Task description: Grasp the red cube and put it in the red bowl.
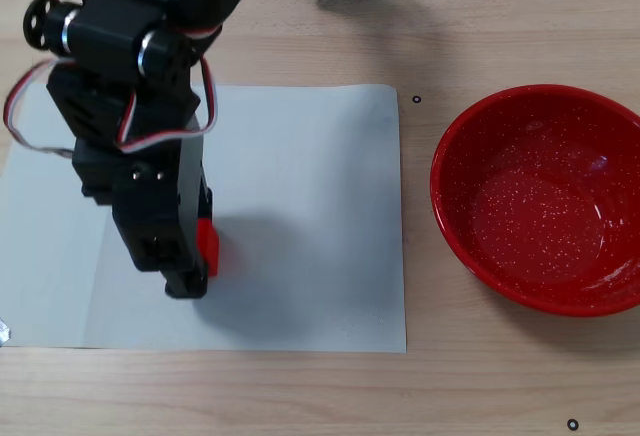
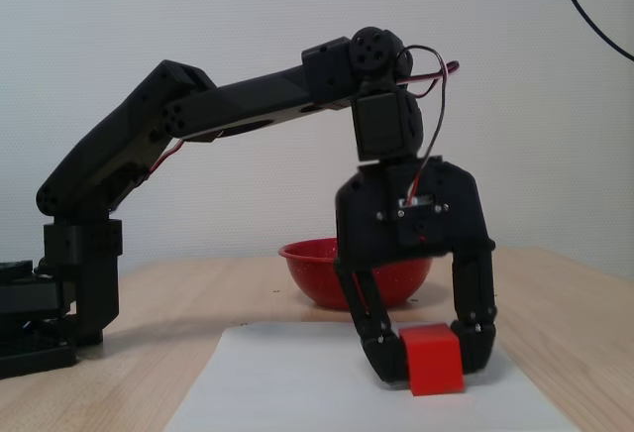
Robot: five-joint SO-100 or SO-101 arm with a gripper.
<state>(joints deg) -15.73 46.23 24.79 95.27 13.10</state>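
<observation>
In the side-on fixed view the nearest thing is the white paper sheet (image 2: 327, 387), its front edge running out of the bottom of the picture. Above it hangs the gripper (image 2: 428, 361), both fingers curving down and clamped on the red cube (image 2: 431, 359) — one finger pressing each side. The cube's underside sits very close to the sheet; whether it touches or hangs just clear cannot be told from here. Bare sheet lies on both sides of the cube.

From the top-down fixed view, the gripper (image 1: 196, 261) shows as a black block over the left half of the paper sheet (image 1: 300, 216), with only a sliver of the red cube (image 1: 207, 246) showing at its right side. The sheet's lower edge lies a little below the fingertips, and its right edge stands well to the right, with open white paper between.

Beyond that right edge comes a strip of bare wooden table (image 1: 420, 46), then the red bowl (image 1: 540, 201), well apart from the cube. Its rim is cut off by the right side of the picture, and its speckled inside is empty. Nothing stands on the paper or the wood between cube and bowl.

Farthest in the side view, the red bowl (image 2: 317, 273) sits behind the gripper — partly hidden by it — before a plain white wall (image 2: 248, 6).
</observation>
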